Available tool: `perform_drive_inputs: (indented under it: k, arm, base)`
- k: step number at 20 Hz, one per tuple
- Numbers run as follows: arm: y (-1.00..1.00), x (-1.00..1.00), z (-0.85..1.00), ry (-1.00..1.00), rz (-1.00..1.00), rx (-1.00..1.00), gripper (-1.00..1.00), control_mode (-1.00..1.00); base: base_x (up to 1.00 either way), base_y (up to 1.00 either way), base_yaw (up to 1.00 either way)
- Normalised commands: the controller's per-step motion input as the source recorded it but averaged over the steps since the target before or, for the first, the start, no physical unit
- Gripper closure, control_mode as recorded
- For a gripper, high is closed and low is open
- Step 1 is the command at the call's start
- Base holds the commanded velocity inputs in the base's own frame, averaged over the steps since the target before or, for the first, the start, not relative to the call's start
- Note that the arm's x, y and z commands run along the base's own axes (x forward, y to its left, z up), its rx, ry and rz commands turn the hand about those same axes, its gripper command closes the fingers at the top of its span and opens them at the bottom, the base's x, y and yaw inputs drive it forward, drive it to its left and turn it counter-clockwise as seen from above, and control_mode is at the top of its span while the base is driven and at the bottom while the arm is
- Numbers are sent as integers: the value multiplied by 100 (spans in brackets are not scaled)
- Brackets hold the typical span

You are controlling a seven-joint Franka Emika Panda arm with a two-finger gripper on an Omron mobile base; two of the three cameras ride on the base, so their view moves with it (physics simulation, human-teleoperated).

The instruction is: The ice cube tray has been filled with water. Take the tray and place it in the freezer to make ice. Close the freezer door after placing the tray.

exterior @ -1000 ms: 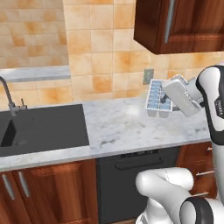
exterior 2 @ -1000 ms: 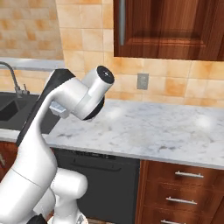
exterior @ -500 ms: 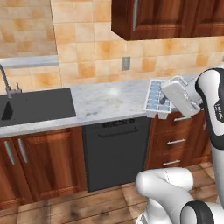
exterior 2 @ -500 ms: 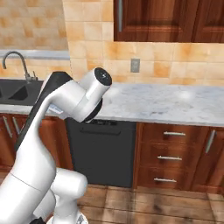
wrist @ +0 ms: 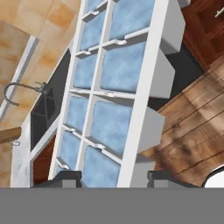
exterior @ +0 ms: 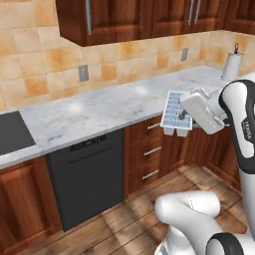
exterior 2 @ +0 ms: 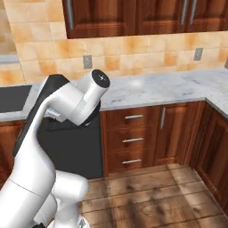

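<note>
While the gripper (exterior: 185, 115) clamps the water-filled ice cube tray (exterior: 175, 112) aloft off the marble counter's (exterior: 89, 112) front edge, freezer placement and door closing remain outstanding.

Even, soft light fills all three pictures, bright with no strong source to pick out. The marble table (exterior: 94, 112) carries pale glossy patches, and the tiled wall (exterior: 45, 74) looks warm and evenly lit. Under the upper cabinets (exterior 2: 133, 18) a faint darker band falls on the tiles. The wooden floor (exterior 2: 156, 191) shows blotchy dark shading beside the robot's base. Edges are sharp throughout, with slightly jagged rendered outlines; no motion blur, no bending at the borders. Close up, the ice cube tray (wrist: 113, 87) stays crisp, its water (wrist: 109, 127) flat and matte.
</note>
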Motion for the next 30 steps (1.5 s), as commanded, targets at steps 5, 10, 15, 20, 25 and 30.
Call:
perform_drive_inputs:
  k: [5,10,15,20,25,30]
  arm:
    - [0,0,0,0,0,0,100,100]
    - [0,0,0,0,0,0,100,100]
    - [0,0,0,0,0,0,100,100]
    - [0,0,0,0,0,0,100,100]
    - [0,0,0,0,0,0,100,100]
    - [0,0,0,0,0,0,100,100]
  base:
    - [0,0,-60]
    - [0,3,-60]
    - [-1,3,-60]
    - [-2,3,-62]
    - [-5,0,-68]
    - [-21,0,-67]
